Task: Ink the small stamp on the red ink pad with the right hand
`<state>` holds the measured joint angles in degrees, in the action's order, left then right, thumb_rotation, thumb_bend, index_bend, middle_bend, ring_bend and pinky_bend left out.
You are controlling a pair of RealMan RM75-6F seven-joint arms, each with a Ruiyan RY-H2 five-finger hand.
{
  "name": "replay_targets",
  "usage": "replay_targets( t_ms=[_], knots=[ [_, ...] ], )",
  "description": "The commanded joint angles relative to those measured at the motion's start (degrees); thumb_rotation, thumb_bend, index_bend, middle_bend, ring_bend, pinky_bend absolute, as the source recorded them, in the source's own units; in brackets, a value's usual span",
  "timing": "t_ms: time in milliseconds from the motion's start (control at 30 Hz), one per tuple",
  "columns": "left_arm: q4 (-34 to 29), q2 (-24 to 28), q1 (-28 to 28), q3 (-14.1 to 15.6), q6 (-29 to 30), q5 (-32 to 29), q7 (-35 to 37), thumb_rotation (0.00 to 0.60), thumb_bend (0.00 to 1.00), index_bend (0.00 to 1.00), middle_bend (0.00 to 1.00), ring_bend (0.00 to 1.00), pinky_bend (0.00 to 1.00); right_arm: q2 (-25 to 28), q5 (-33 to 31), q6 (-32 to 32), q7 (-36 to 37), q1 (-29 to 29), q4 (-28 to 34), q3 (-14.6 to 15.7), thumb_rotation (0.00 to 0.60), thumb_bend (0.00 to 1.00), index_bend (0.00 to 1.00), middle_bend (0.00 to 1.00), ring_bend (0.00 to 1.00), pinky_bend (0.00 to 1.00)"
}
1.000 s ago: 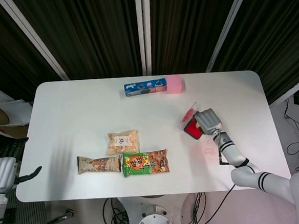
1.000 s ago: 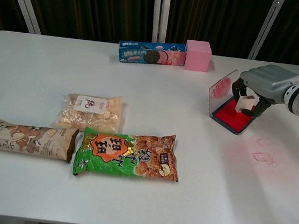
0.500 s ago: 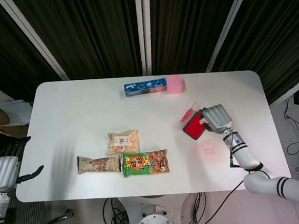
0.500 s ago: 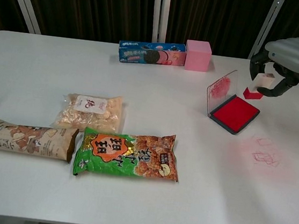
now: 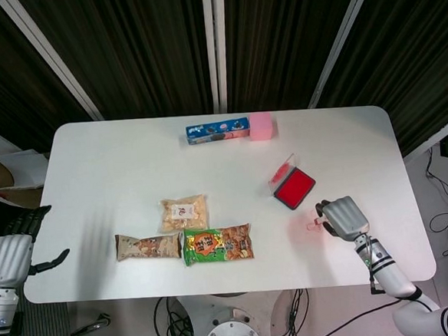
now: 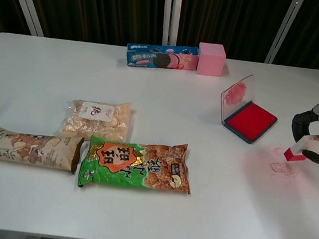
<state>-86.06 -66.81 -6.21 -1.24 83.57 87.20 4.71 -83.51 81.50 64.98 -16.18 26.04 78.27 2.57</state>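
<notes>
The small white block stamp with a red inked face (image 6: 301, 148) sat pinched in the curled fingers of the right hand (image 6: 317, 137), tilted, low over the white table (image 6: 155, 211) — just above faint red stamp marks (image 6: 282, 166) printed there. Whether its face touched the surface could not be told. It looked light and rigid, easy to rotate in a loose pinch, so a hold on its upper white sides, clear of the wet face, seemed wisest.

The square red ink pad in its dark tray (image 6: 250, 120), clear lid (image 6: 235, 96) propped open, lay near and apart, beyond the hand.

Farther off lay a green snack bag (image 6: 136, 166), a brown snack bag (image 6: 26, 147), a clear cracker pouch (image 6: 96, 119), a blue biscuit box (image 6: 162, 56) and a pink cube (image 6: 211, 59).

The left hand (image 5: 13, 256) hung off the table's edge — fingers apart, holding nothing.
</notes>
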Motion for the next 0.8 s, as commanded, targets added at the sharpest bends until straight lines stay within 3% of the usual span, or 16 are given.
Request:
replay_targets(
  t_ms=[33, 500, 800],
  knots=[
    [0.1, 0.0, 0.1, 0.1, 0.1, 0.0, 0.1, 0.411, 0.17, 0.11, 0.13, 0.12, 0.21, -0.7, 0.3, -0.2, 0.1, -0.6, -0.4, 0.4, 0.600, 0.32, 0.63, 0.54, 0.84, 0.93],
    [0.6, 0.2, 0.6, 0.1, 0.6, -0.3, 0.8, 0.411, 0.17, 0.11, 0.13, 0.12, 0.21, -2.1, -0.1, -2.4, -1.7, -1.1, -1.6, 0.1, 0.600, 0.32, 0.57, 0.49, 0.84, 0.93],
    [0.9, 0.0, 0.6, 0.0, 0.6, -0.3, 0.9, 0.411, 0.17, 0.11, 0.13, 0.12, 0.21, -1.2, -1.0, -4.5, -2.8, -1.0, -0.5, -0.1, 0.600, 0.30, 0.44, 0.40, 0.84, 0.93]
  ],
)
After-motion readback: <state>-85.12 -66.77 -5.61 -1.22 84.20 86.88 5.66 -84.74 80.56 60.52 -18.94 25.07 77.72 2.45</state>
